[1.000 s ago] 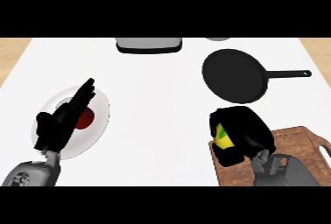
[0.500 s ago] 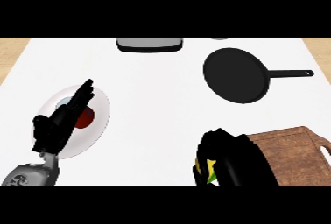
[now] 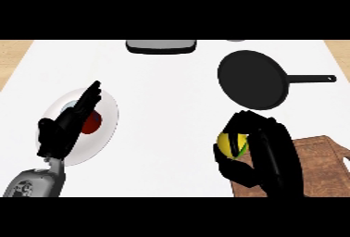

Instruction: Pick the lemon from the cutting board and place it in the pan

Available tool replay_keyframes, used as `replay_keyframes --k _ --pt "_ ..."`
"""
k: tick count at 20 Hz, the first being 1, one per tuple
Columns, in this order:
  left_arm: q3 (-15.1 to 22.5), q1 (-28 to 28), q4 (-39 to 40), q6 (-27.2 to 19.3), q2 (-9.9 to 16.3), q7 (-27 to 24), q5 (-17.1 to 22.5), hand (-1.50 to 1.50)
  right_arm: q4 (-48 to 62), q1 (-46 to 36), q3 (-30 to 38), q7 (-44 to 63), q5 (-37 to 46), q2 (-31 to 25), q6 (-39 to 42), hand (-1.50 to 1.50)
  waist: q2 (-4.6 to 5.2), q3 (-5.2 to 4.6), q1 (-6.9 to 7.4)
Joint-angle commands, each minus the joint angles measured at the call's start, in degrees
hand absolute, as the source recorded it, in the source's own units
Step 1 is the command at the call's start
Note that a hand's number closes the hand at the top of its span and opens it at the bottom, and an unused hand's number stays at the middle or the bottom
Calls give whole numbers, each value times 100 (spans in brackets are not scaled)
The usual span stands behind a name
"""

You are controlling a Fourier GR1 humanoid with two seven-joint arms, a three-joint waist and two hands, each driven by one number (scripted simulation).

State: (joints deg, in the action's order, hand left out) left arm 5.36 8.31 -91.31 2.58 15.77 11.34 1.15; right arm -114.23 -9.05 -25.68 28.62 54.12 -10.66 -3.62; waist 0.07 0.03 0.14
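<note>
Light: bright and even across the white bench [image 3: 171, 92].
Source: cannot tell.
Shadows: none cast beneath the pan [image 3: 253, 79] or the plate [image 3: 106, 134].
Glare: none.
Dark parts: both hands show flat black, little surface detail.

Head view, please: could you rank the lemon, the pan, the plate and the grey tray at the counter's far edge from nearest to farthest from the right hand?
1. Lemon: held in the right hand.
2. Pan: just beyond the fingers.
3. Grey tray and plate: both far; too close to call.
</note>
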Motion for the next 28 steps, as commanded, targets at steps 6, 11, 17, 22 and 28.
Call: replay_keyframes --k 6,11,17,22,28 --pt "-212 48 282 201 -23 -245 -55 0 2424 -1200 1557 -1435 -584 -53 -684 150 11 -3 30" --pt "49 -61 -168 81 -265 69 -215 0 4138 -1654 2182 -2609 -720 -185 -1585 150 10 0 60" --pt "-141 -88 82 268 -169 -241 -201 0 6313 -3200 2888 -3324 -1007 -319 -1813 150 30 0 126" --pt "-220 241 8 192 -315 206 -217 0 7645 -3363 3302 -4559 -1290 -441 -2335 150 27 2 85" --pt "-259 211 479 429 -280 -260 -250 0 9169 -4201 3729 -5292 -1353 -718 -2705 150 67 4 165"
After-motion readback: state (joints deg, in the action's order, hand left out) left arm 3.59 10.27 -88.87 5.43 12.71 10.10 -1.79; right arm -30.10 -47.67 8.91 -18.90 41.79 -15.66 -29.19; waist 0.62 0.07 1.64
